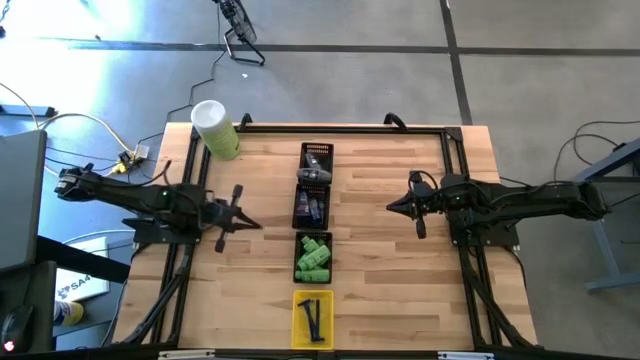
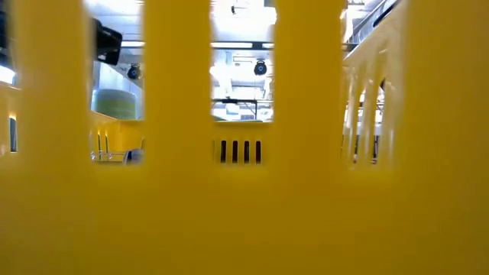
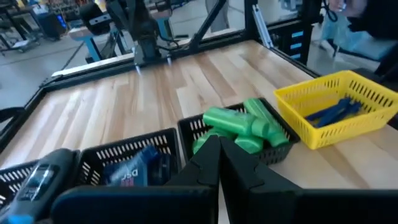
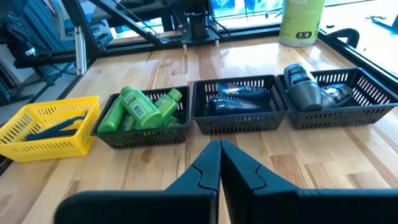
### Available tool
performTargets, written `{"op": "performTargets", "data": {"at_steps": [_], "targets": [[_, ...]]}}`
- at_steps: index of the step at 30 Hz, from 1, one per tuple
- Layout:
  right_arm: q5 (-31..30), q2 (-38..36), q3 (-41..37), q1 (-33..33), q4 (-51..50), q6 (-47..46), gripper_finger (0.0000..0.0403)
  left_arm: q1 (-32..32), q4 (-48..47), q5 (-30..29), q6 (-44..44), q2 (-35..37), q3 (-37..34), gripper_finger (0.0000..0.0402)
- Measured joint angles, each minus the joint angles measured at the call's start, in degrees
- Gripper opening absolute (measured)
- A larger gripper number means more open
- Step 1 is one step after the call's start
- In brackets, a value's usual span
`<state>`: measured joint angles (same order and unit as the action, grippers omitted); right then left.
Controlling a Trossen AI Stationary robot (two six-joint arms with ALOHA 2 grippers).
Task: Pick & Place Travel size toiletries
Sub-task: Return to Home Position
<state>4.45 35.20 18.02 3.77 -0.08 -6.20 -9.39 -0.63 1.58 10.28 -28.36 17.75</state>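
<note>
My left arm (image 1: pixel 150 198) and right arm (image 1: pixel 520 200) are black, made of slim jointed segments. My left gripper (image 3: pixel 219 146) and right gripper (image 4: pixel 219 146) each carry two matte black fingers (image 4: pixel 196 169) with notched inner edges.

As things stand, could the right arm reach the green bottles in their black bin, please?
Probably yes. The right end effector hangs shut over the table, the green bottles lie uncovered in their open-topped black bin nearby, and nothing stands between them.
</note>
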Motion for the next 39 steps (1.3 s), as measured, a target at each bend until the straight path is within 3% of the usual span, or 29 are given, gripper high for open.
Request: {"op": "performTargets", "data": {"at_steps": [13,18,26,32,39], "targets": [[0.00,0.00,0.00,-0.02,-0.13,0.00,0.0002,0.00,-10.39,0.04,0.49,21.66,-4.45,0.0001],[0.00,0.00,0.00,-0.02,-0.11,0.00,0.0002,0.00,-15.32,2.90,2.63,28.20,-4.47,0.0001],[-0.02,0.02,0.00,-0.01,0.26,0.01,0.0002,0.00,-15.52,4.24,3.00,27.91,-4.63,0.0001],[-0.02,0.02,0.00,0.00,0.38,0.16,0.0002,0.00,-10.49,10.94,6.24,28.04,-8.21,0.0001],[-0.02,0.02,0.00,0.00,0.61,0.20,0.0002,0.00,0.72,7.91,4.99,28.03,-15.53,0.0001]]}}
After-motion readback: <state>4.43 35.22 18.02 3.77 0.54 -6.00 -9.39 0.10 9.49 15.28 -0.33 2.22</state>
